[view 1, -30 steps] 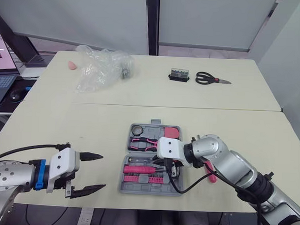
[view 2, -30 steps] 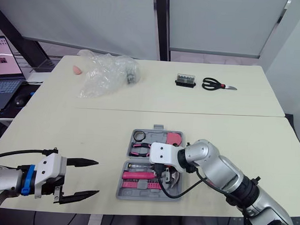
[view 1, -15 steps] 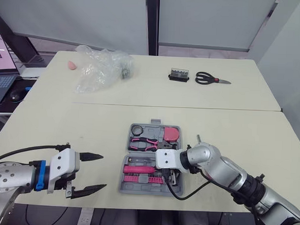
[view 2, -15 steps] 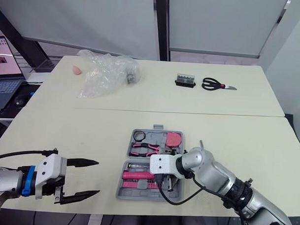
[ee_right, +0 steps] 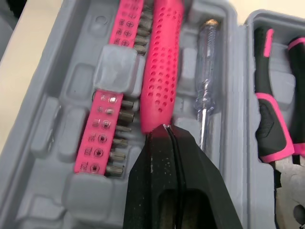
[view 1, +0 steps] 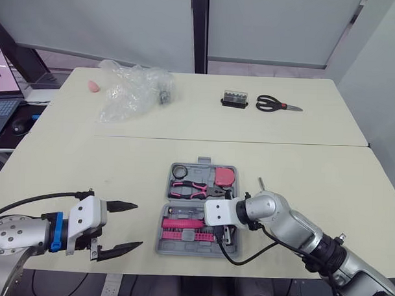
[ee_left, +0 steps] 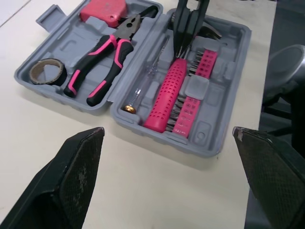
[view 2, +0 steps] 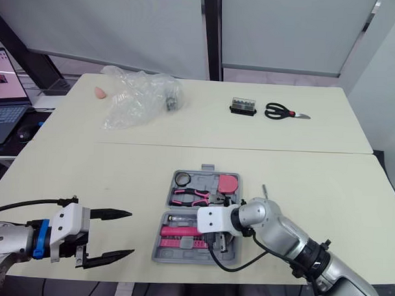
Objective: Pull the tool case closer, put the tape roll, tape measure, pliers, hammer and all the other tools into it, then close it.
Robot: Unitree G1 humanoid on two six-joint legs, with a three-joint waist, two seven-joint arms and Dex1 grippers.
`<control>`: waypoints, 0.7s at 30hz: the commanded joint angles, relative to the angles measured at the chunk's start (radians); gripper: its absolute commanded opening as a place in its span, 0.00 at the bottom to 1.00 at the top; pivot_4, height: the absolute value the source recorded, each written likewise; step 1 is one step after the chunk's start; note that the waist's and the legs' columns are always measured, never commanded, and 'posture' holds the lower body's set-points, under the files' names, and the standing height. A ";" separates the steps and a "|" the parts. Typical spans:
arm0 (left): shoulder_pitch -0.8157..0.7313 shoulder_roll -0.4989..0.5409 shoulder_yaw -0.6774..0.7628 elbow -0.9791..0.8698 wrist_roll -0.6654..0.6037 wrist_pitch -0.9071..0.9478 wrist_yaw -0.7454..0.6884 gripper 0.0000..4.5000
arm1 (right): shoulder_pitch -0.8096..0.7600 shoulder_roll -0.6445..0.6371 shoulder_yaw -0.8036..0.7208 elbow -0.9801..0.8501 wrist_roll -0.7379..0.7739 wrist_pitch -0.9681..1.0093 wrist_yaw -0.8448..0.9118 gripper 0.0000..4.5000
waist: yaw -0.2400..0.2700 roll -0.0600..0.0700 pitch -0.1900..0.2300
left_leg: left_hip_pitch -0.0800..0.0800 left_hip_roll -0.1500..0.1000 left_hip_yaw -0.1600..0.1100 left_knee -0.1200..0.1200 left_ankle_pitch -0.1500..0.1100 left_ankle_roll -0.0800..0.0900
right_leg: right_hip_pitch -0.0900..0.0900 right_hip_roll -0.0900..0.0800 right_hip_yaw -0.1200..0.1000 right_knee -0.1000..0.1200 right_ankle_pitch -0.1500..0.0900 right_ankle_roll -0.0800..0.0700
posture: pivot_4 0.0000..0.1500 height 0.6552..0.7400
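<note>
The grey tool case (view 1: 203, 168) lies open near the table's front edge. Its far half holds a tape roll (view 1: 180, 170), pink-handled pliers (view 1: 189, 187) and a pink tape measure (view 1: 225, 177). In the near half lie the pink hammer handle (ee_right: 164, 62), a clear screwdriver (ee_right: 206, 86) and a pink bit strip (ee_right: 107, 133). My right gripper (view 1: 222, 233) is shut, its tips down at the end of the hammer handle, with nothing seen between the fingers. Left of the case, my left gripper (view 1: 138, 225) is open above the bare table.
On the far table lie a crumpled clear plastic bag (view 1: 131, 90), a small pink object (view 1: 94, 86), a black bit box (view 1: 235, 98) and black scissors (view 1: 277, 104). A laptop (view 1: 4, 83) sits beyond the table's left edge.
My right arm has dropped lower and brought its gripper down into the near half of the case. The left gripper has stayed where it was.
</note>
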 commanded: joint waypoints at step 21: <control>0.017 -0.001 0.151 0.482 0.027 -0.169 -0.059 1.00 | 0.642 -0.649 -0.950 0.082 0.258 -0.280 0.257 0.68 | -0.002 0.000 0.000 | 0.001 -0.001 0.002 -0.001 0.000 0.000 | 0.003 -0.002 0.000 -0.002 0.000 0.000 | 1.00 1.00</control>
